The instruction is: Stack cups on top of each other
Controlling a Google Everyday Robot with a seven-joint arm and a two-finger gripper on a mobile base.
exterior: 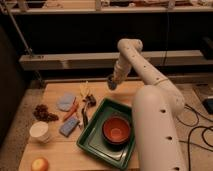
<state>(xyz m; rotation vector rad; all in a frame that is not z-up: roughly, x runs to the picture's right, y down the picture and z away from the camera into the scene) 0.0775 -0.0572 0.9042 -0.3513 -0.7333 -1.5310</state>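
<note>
The tool [112, 83], far behind the white cup [39, 131], grip state unclear; cup's probably light, thin-walled, best pinched at the rim.

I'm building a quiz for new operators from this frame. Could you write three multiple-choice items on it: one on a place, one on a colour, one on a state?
1. Where does the white cup stand?
A. In the green tray
B. On the table, left of the tray
C. On the shelf behind

2. What colour is the bowl in the green tray?
A. Orange-red
B. Blue
C. White

3. Where is the gripper now?
A. Around the white cup
B. Inside the bowl
C. Above the table's far edge, away from the white cup

Answers:
1. B, since the cup stands on bare wood near the left edge, outside the tray.
2. A, as the bowl's rim and inside are plainly orange-red.
3. C, because the gripper hangs by the back of the table, far from the cup.
</note>
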